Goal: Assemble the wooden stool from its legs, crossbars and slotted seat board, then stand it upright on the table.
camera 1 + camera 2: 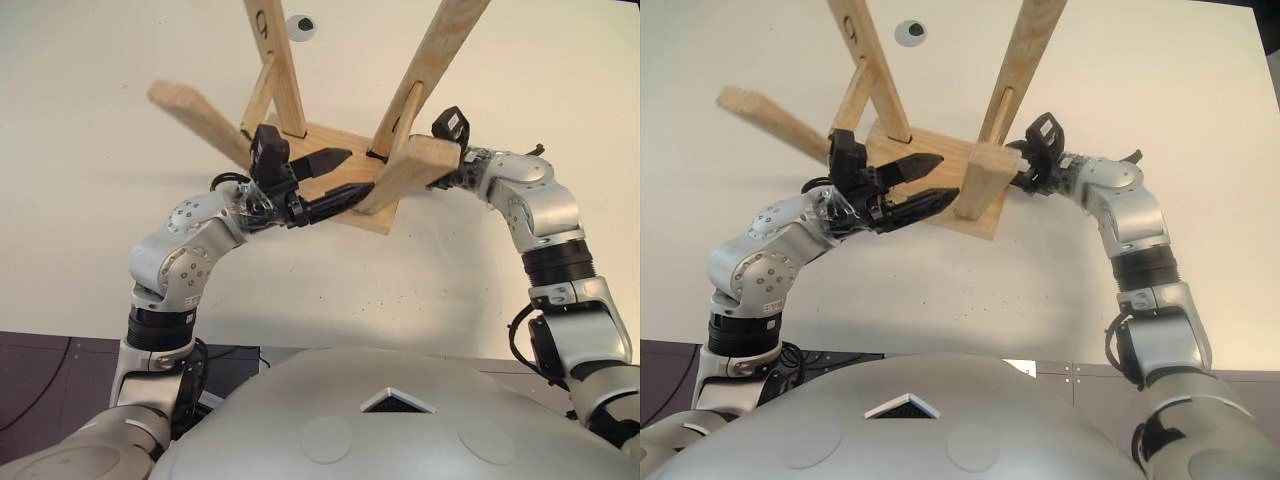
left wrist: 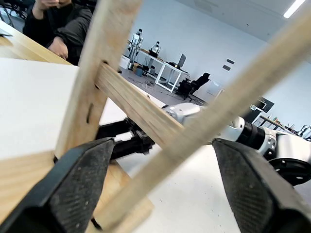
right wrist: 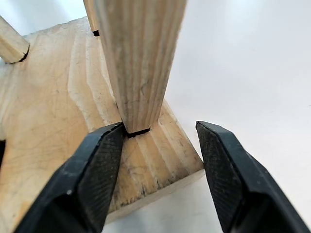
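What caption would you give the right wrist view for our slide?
Open right claw straddling the base of a stool leg socketed in the seat board on the white table.

A white desk [image 1: 90, 250] spreads around the left hand [image 1: 352, 172], with a small round disc [image 1: 300, 25] well beyond it. Behind the hand, past the desk's near edge, lies dark floor [image 1: 40, 370]. Far beyond the hand are a pale wall [image 2: 214, 34], white tables [image 2: 163, 73], a black chair [image 2: 197, 82] and a ceiling strip light [image 2: 295, 7]
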